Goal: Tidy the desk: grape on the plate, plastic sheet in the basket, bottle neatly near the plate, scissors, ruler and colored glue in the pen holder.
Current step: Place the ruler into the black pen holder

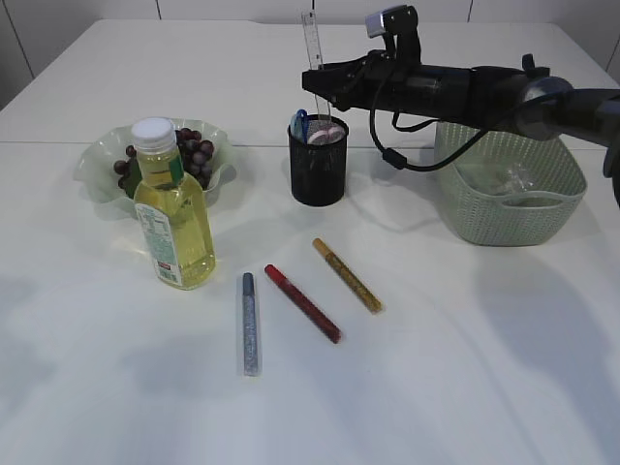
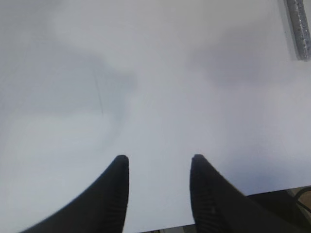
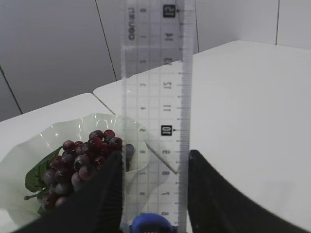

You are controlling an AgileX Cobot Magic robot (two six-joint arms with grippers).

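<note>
The clear ruler (image 1: pixel 312 39) stands upright in the black mesh pen holder (image 1: pixel 318 170), next to the blue scissors handle (image 1: pixel 299 124). My right gripper (image 1: pixel 318 82) reaches in from the right, level with the ruler. In the right wrist view the ruler (image 3: pixel 155 97) stands between the fingers of that gripper (image 3: pixel 156 153); it is open, with a thin gap on the right side. The scissors handle (image 3: pixel 151 222) shows below. Silver (image 1: pixel 250 325), red (image 1: pixel 303 303) and gold (image 1: pixel 347 275) glue sticks lie on the table. My left gripper (image 2: pixel 159 157) hangs open over bare table, with the silver stick (image 2: pixel 300 26) at the far corner.
Grapes (image 1: pixel 194 145) lie on the pale green plate (image 1: pixel 97 165) at the left, with the yellow bottle (image 1: pixel 174 218) upright just in front. The green basket (image 1: pixel 484 218) at the right holds a plastic sheet (image 1: pixel 509 179). The right arm spans above the basket.
</note>
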